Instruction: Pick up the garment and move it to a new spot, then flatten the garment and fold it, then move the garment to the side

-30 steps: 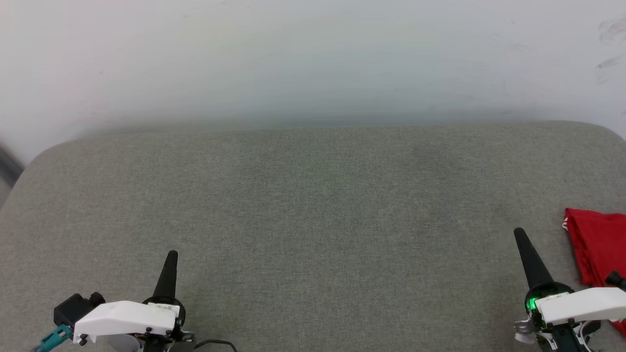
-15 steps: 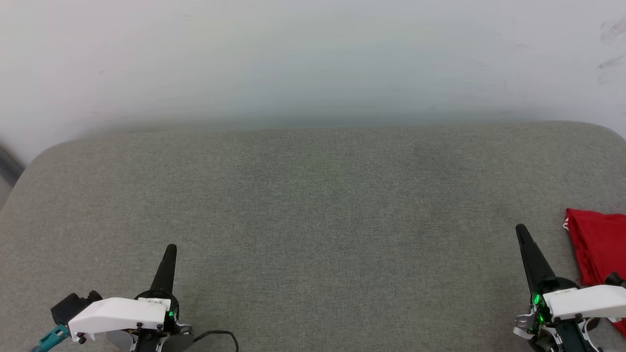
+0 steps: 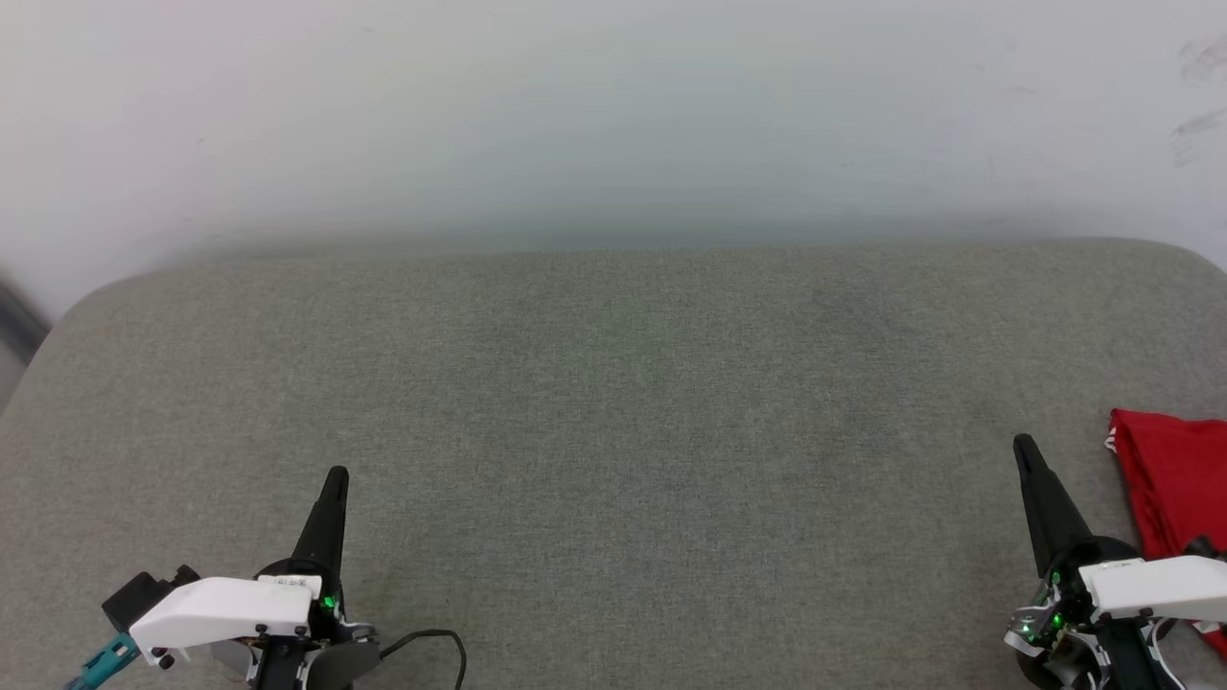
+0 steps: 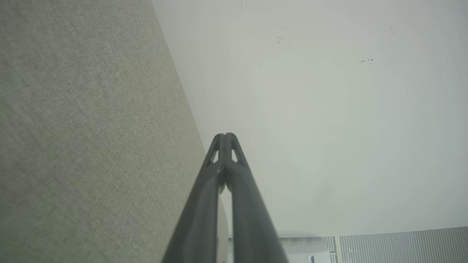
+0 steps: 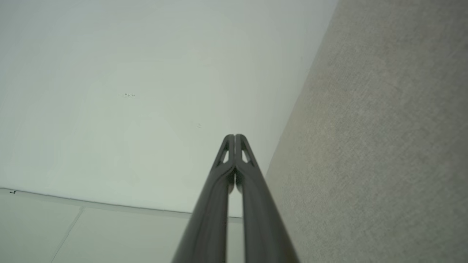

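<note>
Red over at the right edge of the head view: spotting the garment (image 3: 1171, 479) lying folded on the grey fabric surface (image 3: 613, 402), partly cut off by the frame. Catching the right gripper (image 3: 1024, 446) at the lower right, its tip just beside that red cloth and not touching it, fingers pressed together into one dark point, pinching nothing. Finding the left gripper (image 3: 335, 476) at the lower left, well apart from the garment, likewise squeezed tight and carrying nothing. Confirming it up close in both wrist views: fingertips touching, pale wall (image 3: 613, 115) behind, grey fabric running along one side.
</note>
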Motion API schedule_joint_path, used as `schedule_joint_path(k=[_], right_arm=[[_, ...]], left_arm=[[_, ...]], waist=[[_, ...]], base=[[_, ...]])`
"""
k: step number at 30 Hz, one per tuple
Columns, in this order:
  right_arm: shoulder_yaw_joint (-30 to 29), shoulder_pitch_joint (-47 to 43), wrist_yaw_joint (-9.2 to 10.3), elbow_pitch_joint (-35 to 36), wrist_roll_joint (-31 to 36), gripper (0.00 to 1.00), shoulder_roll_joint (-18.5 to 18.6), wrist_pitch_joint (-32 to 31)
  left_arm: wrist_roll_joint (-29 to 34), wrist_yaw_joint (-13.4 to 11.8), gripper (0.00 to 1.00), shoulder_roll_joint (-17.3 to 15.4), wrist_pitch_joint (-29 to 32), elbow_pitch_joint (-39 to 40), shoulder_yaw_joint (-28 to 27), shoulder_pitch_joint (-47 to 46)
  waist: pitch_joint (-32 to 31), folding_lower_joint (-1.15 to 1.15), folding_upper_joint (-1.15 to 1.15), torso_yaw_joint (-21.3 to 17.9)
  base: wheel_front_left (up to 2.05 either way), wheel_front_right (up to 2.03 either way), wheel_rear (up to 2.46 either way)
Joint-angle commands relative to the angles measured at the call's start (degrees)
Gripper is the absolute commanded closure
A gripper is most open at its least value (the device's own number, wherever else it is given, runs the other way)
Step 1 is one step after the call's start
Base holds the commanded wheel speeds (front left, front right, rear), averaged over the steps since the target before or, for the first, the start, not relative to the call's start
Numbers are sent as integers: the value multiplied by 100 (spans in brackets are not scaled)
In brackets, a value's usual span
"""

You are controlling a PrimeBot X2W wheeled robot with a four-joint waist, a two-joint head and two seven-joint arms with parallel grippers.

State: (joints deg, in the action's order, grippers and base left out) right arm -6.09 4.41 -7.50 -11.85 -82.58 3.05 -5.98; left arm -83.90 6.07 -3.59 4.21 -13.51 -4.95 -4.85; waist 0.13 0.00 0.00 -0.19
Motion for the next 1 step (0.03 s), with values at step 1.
schedule_joint_path(k=[1], right_arm=[[-10, 89, 1, -18, -98, 100, -9, -10]], left_arm=[[-76, 36, 100, -3, 30, -5, -36, -69]], waist=[[0, 0, 0, 1]], base=[[0, 0, 0]])
